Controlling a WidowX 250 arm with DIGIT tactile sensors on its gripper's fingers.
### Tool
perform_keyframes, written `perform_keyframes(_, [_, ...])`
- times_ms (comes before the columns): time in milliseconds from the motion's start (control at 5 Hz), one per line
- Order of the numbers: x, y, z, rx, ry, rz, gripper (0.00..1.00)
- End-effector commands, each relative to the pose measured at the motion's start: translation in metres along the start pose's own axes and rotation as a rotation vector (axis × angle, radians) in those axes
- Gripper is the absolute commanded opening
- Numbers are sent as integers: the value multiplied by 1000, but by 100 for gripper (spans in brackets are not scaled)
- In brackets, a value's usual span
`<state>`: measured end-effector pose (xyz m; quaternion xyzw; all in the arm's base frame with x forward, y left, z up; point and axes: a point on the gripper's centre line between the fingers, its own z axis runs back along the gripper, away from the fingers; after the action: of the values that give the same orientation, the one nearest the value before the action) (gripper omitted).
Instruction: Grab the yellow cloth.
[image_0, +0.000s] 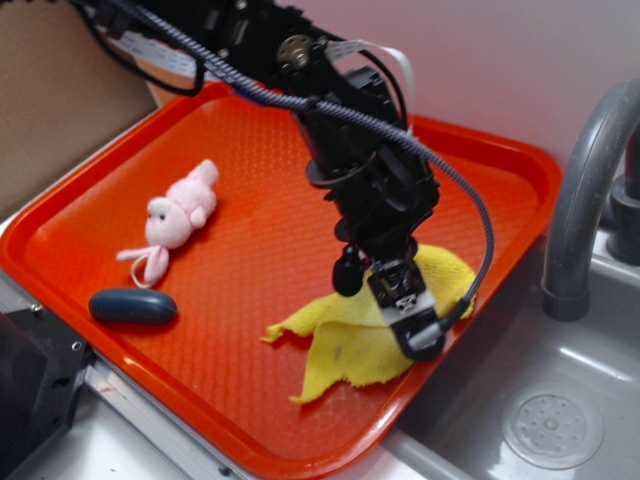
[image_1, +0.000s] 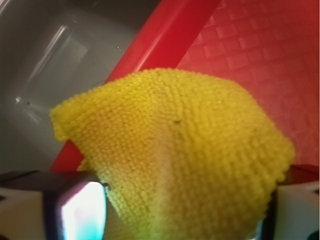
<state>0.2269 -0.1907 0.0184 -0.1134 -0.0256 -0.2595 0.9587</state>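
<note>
- So, from the outside view, the black robot gripper (image_0: 400, 300) is down on the bright yellow fuzzy cloth (image_0: 345, 345). That cloth lies near the corner of the orange plastic tray (image_0: 250, 200) closest to the grey metal sink (image_0: 540, 420).
- Part of the cloth is tucked under the gripper, so I cannot tell from here if the jaws are pinching it.
- One edge of the cloth is right by the tray rim. I think if the hold is weak, the cloth could slip out and flop toward the sink.
- A pink plush bunny (image_0: 175, 220) and a dark blue oval thing (image_0: 132, 305) sit on the tray, well apart from the cloth, on its far side from the sink. They should not get in the way.
- Next, from the wrist view, the yellow cloth (image_1: 190, 160) bunches up between the two fingers (image_1: 70, 210) and fills most of the picture. It does not look held yet, with the jaws still wide apart.
- Only a small fold may get caught, so a fast lift could shake it loose.
- The finger tips are cut off at the bottom edge, so the pinch spot is hidden.
</note>
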Motion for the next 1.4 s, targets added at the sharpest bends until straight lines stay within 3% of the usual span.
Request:
perform_keyframes(0, [-37,5,46,124,31,16,0])
perform_keyframes(200, [-61,9,70,152,47,144,0])
perform_keyframes(400, [-85,-5,109,156,29,234,0])
perform_keyframes(600, [-94,-8,148,107,31,320,0])
perform_keyframes(800, [-100,6,191,44,53,425,0])
perform_keyframes(1000, [-94,29,198,115,39,453,0])
perform_keyframes(1200, [-84,47,186,136,49,442,0])
